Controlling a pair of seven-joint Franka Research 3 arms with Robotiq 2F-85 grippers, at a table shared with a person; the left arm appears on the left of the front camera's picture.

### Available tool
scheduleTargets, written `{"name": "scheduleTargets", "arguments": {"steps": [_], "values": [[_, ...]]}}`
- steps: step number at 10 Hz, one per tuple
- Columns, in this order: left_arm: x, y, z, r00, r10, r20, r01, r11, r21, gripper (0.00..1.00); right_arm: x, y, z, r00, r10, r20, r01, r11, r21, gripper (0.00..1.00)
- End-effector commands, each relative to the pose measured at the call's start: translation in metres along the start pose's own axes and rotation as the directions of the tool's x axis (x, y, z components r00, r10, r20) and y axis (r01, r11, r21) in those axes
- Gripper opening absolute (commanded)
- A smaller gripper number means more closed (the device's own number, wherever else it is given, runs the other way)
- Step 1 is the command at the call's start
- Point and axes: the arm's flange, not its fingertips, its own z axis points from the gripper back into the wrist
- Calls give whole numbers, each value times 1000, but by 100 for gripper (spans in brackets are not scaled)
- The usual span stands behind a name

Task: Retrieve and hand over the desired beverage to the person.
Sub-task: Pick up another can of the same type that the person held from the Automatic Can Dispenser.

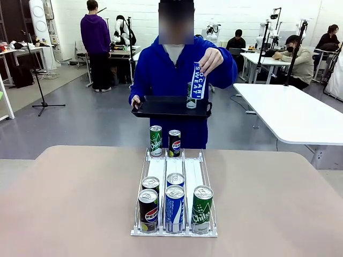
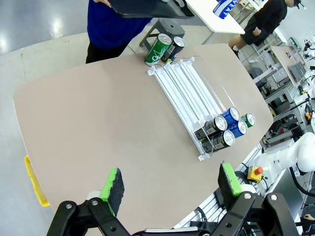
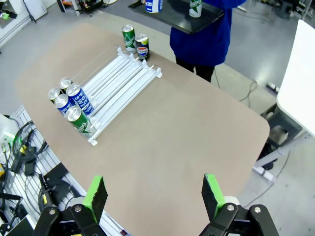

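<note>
My left tool (image 2: 171,183) hangs open over the beige worktop (image 2: 98,128). Its green-padded fingers are spread wide with nothing between them, well apart from the white wire can rack (image 2: 189,83). My right tool (image 3: 154,191) is likewise open and empty, also well apart from the rack.

The rack lies in the middle of the worktop, with three lanes running from my side toward the far side. At the rack's near end stand five cans. A black Pepsi can (image 1: 148,210), a blue can (image 1: 174,208) and a green can (image 1: 202,209) are in front. A fourth can (image 1: 151,184) and a fifth can (image 1: 175,179) stand just behind the first two. At the rack's far end a second green can (image 1: 156,141) and a second Pepsi can (image 1: 174,143) stand side by side.

Beyond the rack's far end stands the person (image 1: 161,69) in a bright blue hooded sweatshirt, holding a black tray (image 1: 161,108). One hand (image 1: 135,100) grips the tray's edge. The other hand (image 1: 210,59) holds a blue-and-white can (image 1: 198,81) upright just above the tray. Another can (image 1: 191,101) stands on the tray behind it, mostly hidden.
</note>
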Motion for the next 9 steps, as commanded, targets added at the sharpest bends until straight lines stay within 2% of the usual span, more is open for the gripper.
{"name": "scheduleTargets", "arguments": {"steps": [1,9], "values": [[-1,1,0,1000,-23,13,23,1000,-18,100,1,-1,-2,1000,-3,-3,3,1000,-8,100],[-1,1,0,1000,-23,13,23,1000,-18,100,1,-1,-2,1000,-3,-3,3,1000,-8,100]]}}
